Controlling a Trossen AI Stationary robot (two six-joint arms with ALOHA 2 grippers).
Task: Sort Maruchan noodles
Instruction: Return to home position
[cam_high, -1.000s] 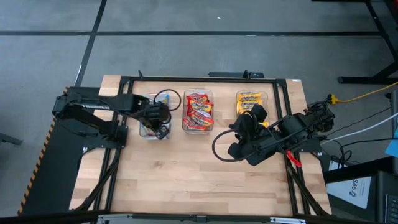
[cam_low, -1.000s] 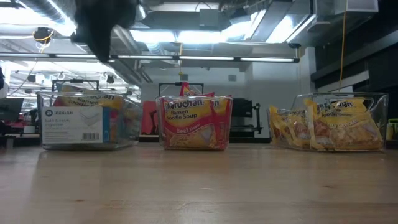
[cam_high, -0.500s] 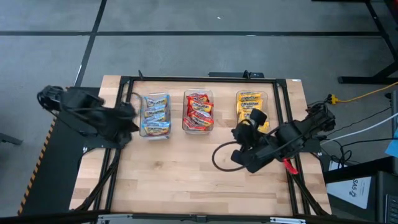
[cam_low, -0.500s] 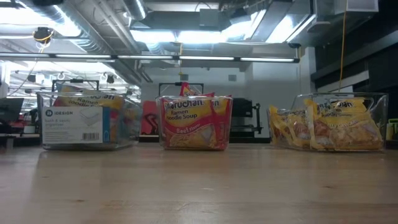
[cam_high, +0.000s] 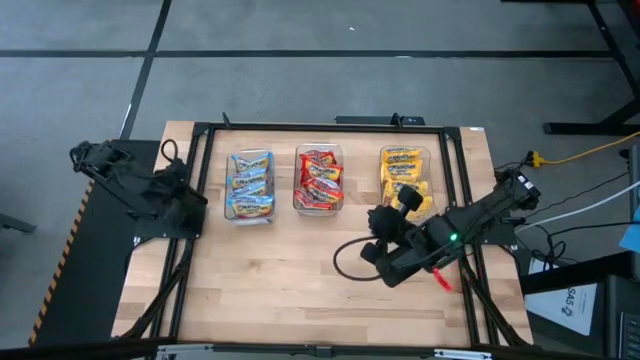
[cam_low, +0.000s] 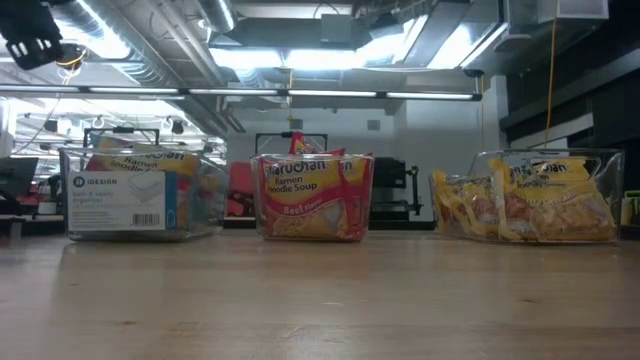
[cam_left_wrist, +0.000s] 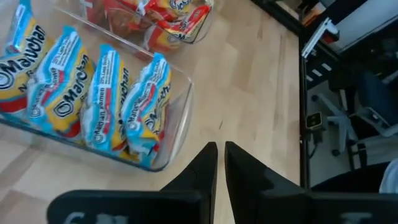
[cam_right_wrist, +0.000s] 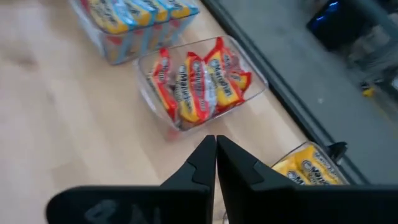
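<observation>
Blue Maruchan packets (cam_high: 250, 185) stand on edge in the left clear bin, red ones (cam_high: 320, 180) in the middle bin, yellow ones (cam_high: 404, 172) in the right bin. The low view shows all three rows: blue (cam_low: 135, 190), red (cam_low: 310, 195), yellow (cam_low: 530, 205). My left gripper (cam_high: 190, 197) is shut and drawn back at the table's left edge, pointing toward the blue bin (cam_left_wrist: 99, 93). My right gripper (cam_high: 400, 207) is shut and hovers just near of the yellow bin, facing the red bin (cam_right_wrist: 199, 81). Neither carries a packet.
The three bins line up along the far half of the table, inside a black metal frame (cam_high: 320, 127). Bare wood (cam_high: 290, 280) fills the near half. A black cable loop (cam_high: 350, 262) hangs by the right arm. A dark part of the left arm (cam_low: 35, 45) shows high up.
My left arm has pulled away from above the blue bin toward the table's left edge, leaving the bin fully in sight. My right arm has come down a little, staying just near of the yellow bin.
</observation>
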